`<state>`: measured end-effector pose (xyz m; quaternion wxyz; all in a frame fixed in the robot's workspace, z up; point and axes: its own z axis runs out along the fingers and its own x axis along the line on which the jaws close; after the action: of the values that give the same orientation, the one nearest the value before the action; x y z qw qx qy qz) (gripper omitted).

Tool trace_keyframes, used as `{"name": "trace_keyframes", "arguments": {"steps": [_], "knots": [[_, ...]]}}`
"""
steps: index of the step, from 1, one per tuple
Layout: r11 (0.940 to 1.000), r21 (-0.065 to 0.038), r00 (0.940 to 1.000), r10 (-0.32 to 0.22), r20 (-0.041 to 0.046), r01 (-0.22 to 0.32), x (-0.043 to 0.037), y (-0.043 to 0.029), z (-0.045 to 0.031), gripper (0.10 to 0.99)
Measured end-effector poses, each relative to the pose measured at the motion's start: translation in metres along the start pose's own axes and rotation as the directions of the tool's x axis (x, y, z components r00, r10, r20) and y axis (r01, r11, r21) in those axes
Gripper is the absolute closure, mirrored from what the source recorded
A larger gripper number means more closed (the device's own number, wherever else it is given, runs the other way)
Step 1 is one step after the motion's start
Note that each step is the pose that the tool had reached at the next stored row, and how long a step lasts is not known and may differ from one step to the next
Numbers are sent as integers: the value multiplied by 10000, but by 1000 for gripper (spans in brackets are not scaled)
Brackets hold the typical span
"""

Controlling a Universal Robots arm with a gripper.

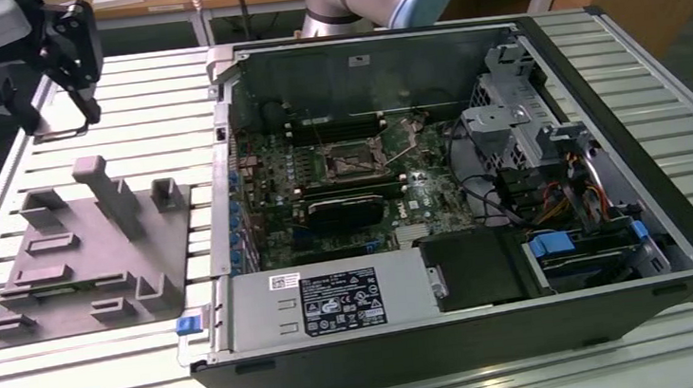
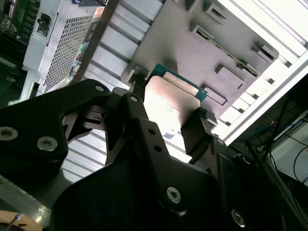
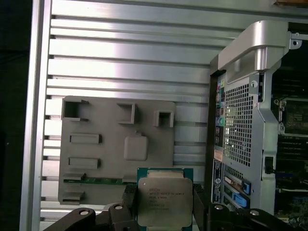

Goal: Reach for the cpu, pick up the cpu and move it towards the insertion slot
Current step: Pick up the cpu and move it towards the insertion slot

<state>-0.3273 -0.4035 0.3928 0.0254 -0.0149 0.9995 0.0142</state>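
Black gripper [image 2: 169,102] clamps the cpu [image 3: 165,198] by two opposite edges, held clear above the grey fixture plate [image 1: 85,248] on the slatted table [image 1: 148,108], at the exterior view's far left. Pickup looks done and the carry is in hand. Reaching the insertion slot [image 1: 350,162] calls for travel toward the exterior view's right, over the computer case [image 1: 463,345] wall.

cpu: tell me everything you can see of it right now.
The cpu is a flat square chip: silvery metal lid with print, thin green rim. It is clamped on two opposite edges by the gripper's black fingers, held clear of the grey fixture plate beside the open computer case.
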Motion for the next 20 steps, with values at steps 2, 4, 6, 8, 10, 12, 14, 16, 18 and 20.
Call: {"name": "trace_keyframes", "arguments": {"steps": [2,4,6,8,10,12,14,16,18,20], "knots": [[10000,0,10000,0,0,0,-41,-1,2,541],[10000,0,10000,0,0,0,-85,-3,4,541],[10000,-1,10000,0,1,0,-128,-4,7,541],[10000,0,10000,0,-1,0,-171,-5,8,541],[10000,0,10000,0,0,0,-214,-6,11,541],[10000,-1,10000,0,0,0,-256,-8,13,541],[10000,0,10000,-1,0,1,-299,-9,15,541],[10000,-1,10000,-1,0,1,-341,-10,17,541],[10000,0,10000,0,-1,0,-385,-12,19,541],[10000,0,10000,0,-1,0,-426,-13,21,541]]}}
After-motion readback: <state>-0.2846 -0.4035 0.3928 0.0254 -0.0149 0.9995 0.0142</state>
